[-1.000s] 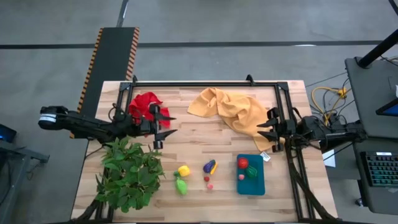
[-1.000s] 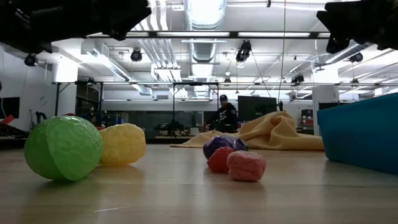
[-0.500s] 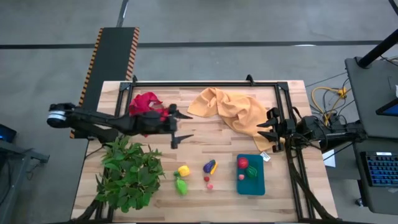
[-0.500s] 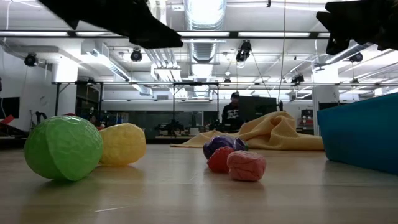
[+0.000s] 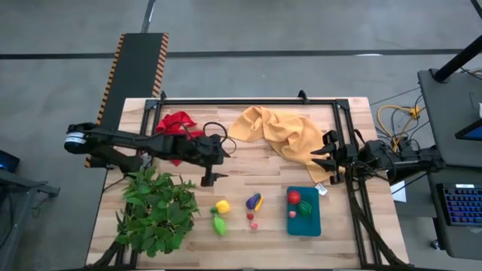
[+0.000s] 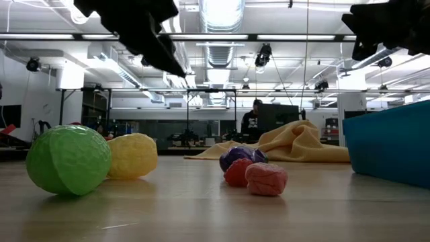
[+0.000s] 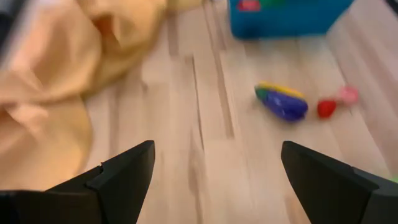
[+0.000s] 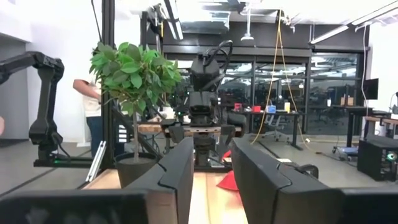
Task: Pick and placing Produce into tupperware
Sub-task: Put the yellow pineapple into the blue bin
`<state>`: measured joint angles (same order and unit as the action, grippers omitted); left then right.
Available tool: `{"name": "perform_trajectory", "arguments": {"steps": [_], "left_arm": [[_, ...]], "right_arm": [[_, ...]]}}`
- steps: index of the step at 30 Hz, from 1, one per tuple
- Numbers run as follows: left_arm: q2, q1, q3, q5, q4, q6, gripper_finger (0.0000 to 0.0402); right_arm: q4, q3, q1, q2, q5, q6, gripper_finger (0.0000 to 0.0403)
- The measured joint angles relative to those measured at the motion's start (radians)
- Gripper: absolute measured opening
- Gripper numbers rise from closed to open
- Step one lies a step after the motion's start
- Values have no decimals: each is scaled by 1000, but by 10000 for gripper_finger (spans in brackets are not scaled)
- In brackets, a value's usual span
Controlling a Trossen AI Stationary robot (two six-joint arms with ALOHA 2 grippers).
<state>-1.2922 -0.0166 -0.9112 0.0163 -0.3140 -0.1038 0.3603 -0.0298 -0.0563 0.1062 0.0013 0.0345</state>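
Since the earlier frame my left gripper had swung out from beside the red cloth toward mid-table, fingers spread wide and empty, above bare wood. Right gripper hung parked at the yellow cloth's edge, fingers parted, empty. Tupperware sat near the front right, holding a red piece and a green one. Yellow, lime green, purple and small red and pink pieces lay loose on the table, left of the tupperware, beside the leafy plant.
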Motion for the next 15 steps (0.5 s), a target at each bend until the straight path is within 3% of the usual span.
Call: {"name": "perform_trajectory", "arguments": {"steps": [6, 15], "left_arm": [[-37, -5, -5, 50, -107, 124, 334], [-114, -41, -8, 83, -125, 228, 334]], "right_arm": [[-34, -1, 0, 0, 0, 0, 93], [-43, -1, 0, 1, 0, 3, 83]]}}
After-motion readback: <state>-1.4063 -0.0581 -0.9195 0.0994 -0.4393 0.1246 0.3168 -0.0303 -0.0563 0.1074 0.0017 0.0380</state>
